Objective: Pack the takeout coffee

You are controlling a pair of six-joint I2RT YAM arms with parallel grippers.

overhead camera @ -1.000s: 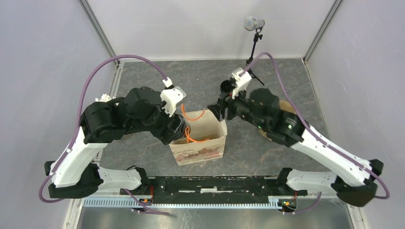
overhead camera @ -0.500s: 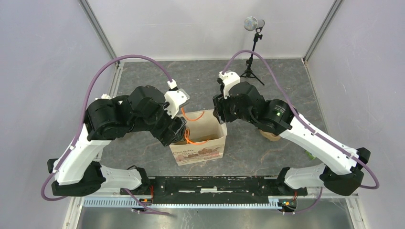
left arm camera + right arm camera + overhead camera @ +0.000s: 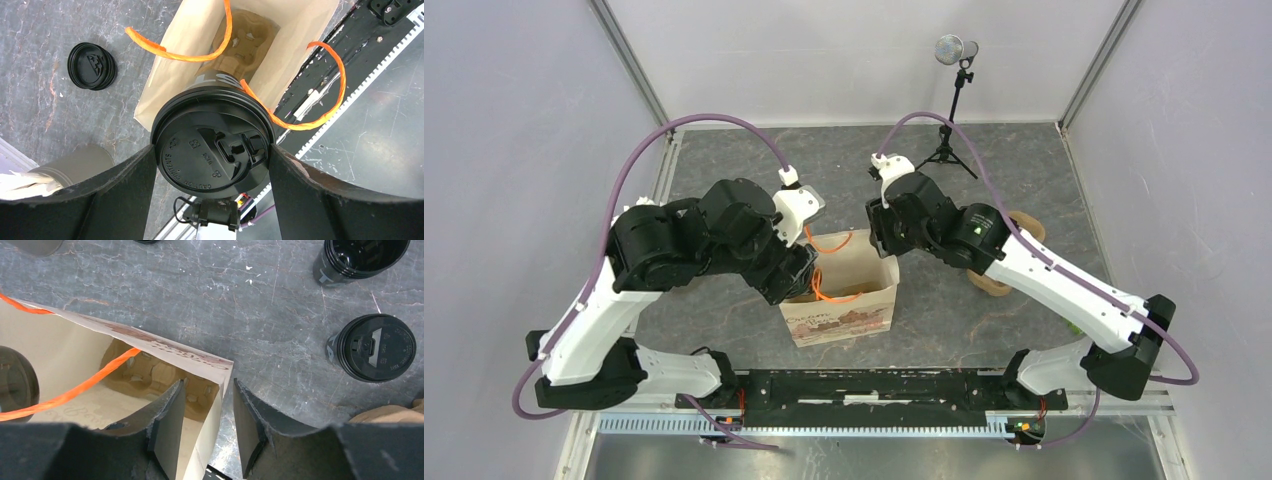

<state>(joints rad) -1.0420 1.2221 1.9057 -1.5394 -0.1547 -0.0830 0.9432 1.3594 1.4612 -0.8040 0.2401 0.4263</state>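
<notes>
Left wrist: clamped by the lid's sides in the widely spread left gripper (image 3: 212, 165), a black cup (image 3: 200, 150) with a glossy round lid, embossed lettering and a sip tab, hanging over the open mouth of a beige paper bag (image 3: 165, 85) with orange cord handles (image 3: 228, 25); ridged moulded-pulp carrier (image 3: 247, 40) at the bottom. Right wrist: right gripper (image 3: 205, 430) partly open, straddling the bag's rim corner, not visibly pinching. On the veined grey table (image 3: 225, 285), a second lidded cup (image 3: 372, 347) near an unlidded cup (image 3: 362, 257).

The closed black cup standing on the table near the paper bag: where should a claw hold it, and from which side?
Hold the lidded cup on its side wall just under the lid, coming down from above. It stands upright, and the lid's rim overhangs the wall, which should stop slipping. Keep clear of the open cup and the brown carrier beside it.
</notes>
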